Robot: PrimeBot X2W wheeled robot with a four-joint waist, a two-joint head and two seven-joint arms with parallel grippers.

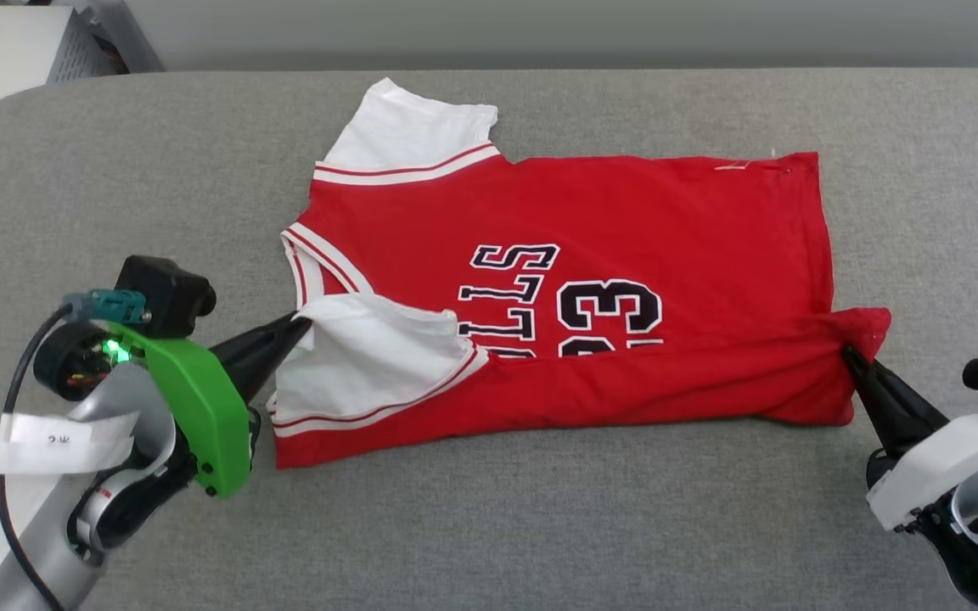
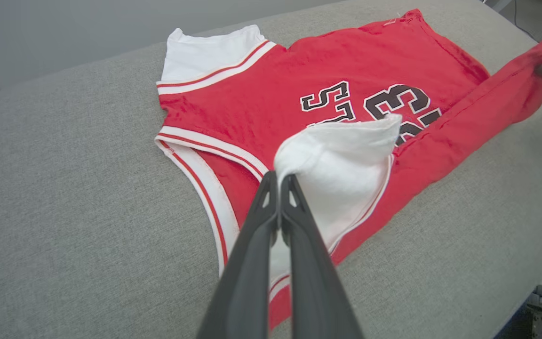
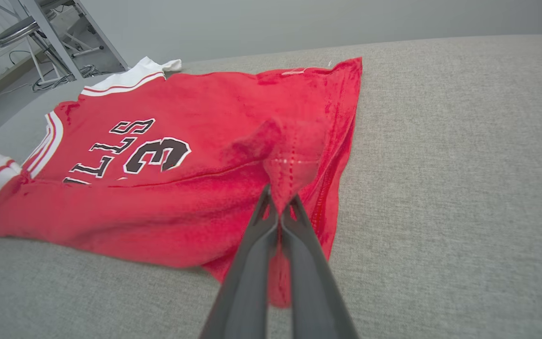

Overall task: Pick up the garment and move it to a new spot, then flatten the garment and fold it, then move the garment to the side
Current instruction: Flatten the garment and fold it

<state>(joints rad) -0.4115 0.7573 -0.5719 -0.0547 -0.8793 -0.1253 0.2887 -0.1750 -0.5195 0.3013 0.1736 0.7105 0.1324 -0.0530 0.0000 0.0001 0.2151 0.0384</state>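
I have the red Bulls jersey spread on the grey padded surface in front of the robot, collar toward its left and hem toward its right. The far white sleeve lies flat, pointing away from me.

The near long side of the shirt is turned up and over onto the front. From the head camera this red band hides the lower part of the black lettering and of the number 23.

The left gripper has its two dark fingers pressed together on the near white sleeve. In the left wrist camera I see that sleeve bunched into a soft peak right at the tips.

The right gripper is clamped on the near hem corner, and in its own camera a fold of red cloth is pinched between the fingers, with stitching showing just above them. The folded band runs between the two grips and looks drawn fairly straight, while the rest of the jersey rests on the padding.
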